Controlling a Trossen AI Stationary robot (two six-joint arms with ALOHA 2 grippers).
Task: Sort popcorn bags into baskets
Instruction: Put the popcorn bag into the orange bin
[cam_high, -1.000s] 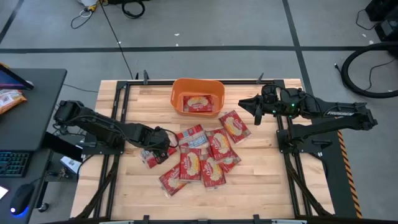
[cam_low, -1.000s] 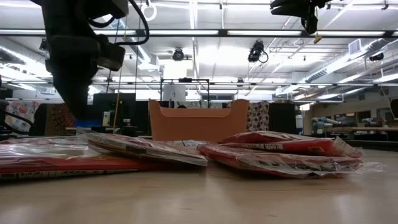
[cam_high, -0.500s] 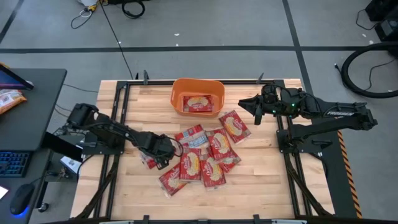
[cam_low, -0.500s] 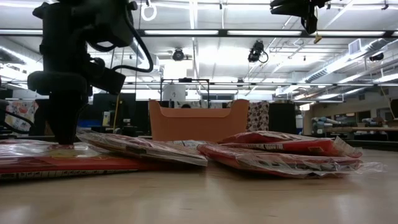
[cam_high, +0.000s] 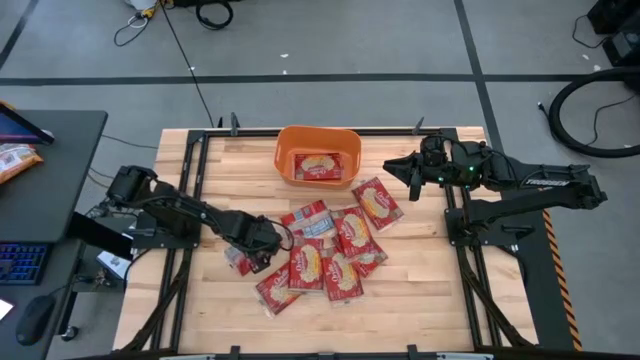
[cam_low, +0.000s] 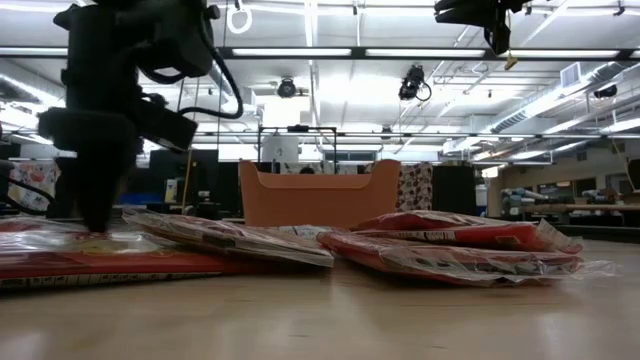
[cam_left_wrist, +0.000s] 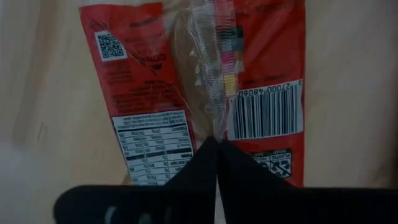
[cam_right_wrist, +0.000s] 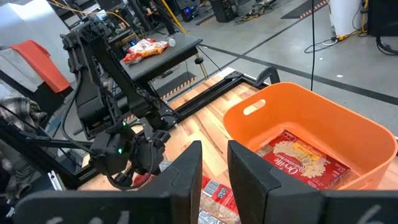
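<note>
Several red popcorn bags (cam_high: 330, 245) lie in an overlapping pile at the table's centre. One more bag (cam_high: 318, 167) lies flat inside the orange basket (cam_high: 290, 150) at the far edge. The pile's leftmost bag (cam_high: 238, 262) lies back side up, showing its barcode and label (cam_left_wrist: 149, 93). My left gripper (cam_high: 257, 242) stands over this bag and is shut on it. My right gripper (cam_high: 392, 168) hangs above the table just right of the basket, fingers (cam_right_wrist: 186, 168) slightly apart with nothing between them. My left gripper pinches the clear raised seam (cam_left_wrist: 215, 121) that runs down the middle of the bag's back, near the barcode. The two fingers (cam_left_wrist: 196, 168) meet on it from either side and point down from above. The bag lies flat on the table.
A black desk (cam_high: 60, 130) left of the table holds an orange snack bag (cam_high: 15, 160), a keyboard and a mouse. Black frame rails (cam_high: 190, 180) run along the table's left and right sides. Bare wood (cam_high: 420, 300) shows near the front edge.
My left gripper has moved toward the table's near edge and come down onto the leftmost bag of the pile. The bags have stayed where they were.
</note>
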